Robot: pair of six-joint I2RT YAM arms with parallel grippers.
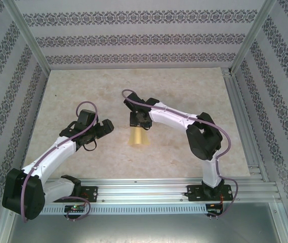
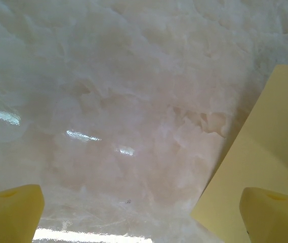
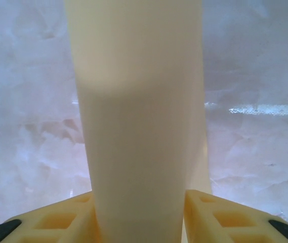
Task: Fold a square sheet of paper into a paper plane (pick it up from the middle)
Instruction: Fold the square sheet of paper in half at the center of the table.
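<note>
**A:** What lies under the left gripper (image 1: 105,127) and the right gripper (image 1: 139,124)?

**B:** A table (image 1: 184,91) with a pale, marbled beige top. It is glossy, and white glints of light (image 2: 83,135) show on it in the left wrist view.

**A:** And beyond the grippers?

**B:** A back wall (image 1: 133,40) papered in white, with bands of dark floral pattern. The same paper covers the side walls far out to either side. Silver metal posts (image 1: 28,38) rise at the far corners.

**A:** And nearer than the grippers?

**B:** A slotted aluminium rail (image 1: 149,190) runs across the table's near edge. Nearer still lies a plain grey metal sheet (image 1: 149,228).
</note>
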